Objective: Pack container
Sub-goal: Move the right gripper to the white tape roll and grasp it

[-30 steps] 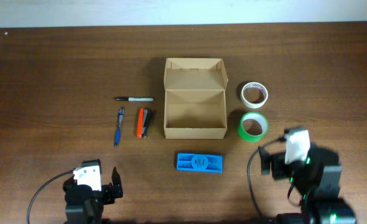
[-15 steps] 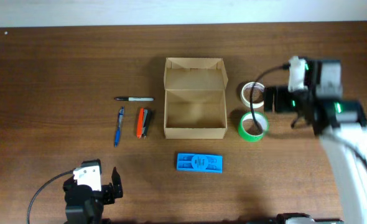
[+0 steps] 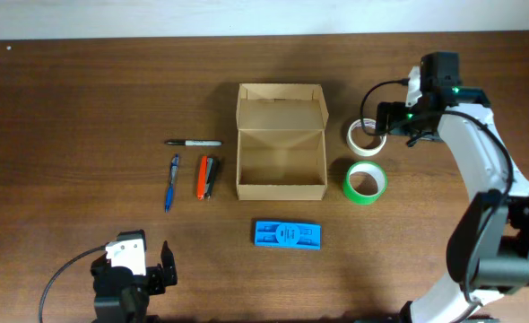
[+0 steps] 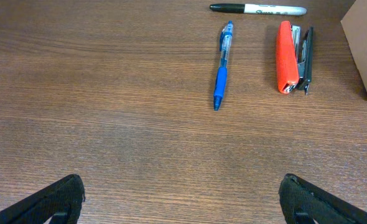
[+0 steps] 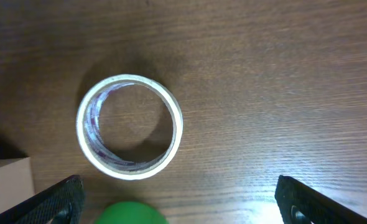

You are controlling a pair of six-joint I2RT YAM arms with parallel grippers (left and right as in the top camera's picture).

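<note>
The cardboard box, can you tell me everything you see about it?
The cardboard box is plain tan-brown and rectangular. Its flap lid is folded open at the far side, so the bare, empty inside shows. It sits flat on the wooden table, between an orange stapler and a green tape roll. Nothing else touches it.

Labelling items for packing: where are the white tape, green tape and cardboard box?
white tape (image 5: 134, 169), right wrist view, lower rim.
green tape (image 3: 348, 183), overhead view, left band.
cardboard box (image 3: 281, 190), overhead view, front wall.
</note>
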